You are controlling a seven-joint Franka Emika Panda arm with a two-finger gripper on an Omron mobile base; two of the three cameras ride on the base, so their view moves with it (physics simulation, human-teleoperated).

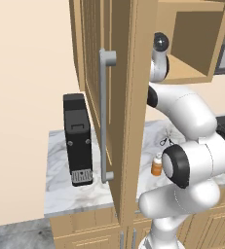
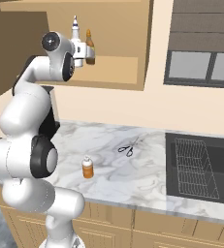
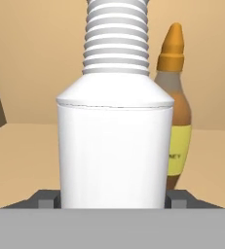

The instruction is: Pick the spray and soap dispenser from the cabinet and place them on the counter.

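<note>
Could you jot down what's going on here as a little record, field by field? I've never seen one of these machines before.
Place: simulated kitchen, wall cabinet with its door open
Gripper: up at the cabinet shelf, jaws on either side of the spray
Beside the spray: a brown bottle with an orange cap
Soap dispenser: standing upright on the counter
Also on the counter: scissors, black appliance
Right of the counter: dark sink
</note>
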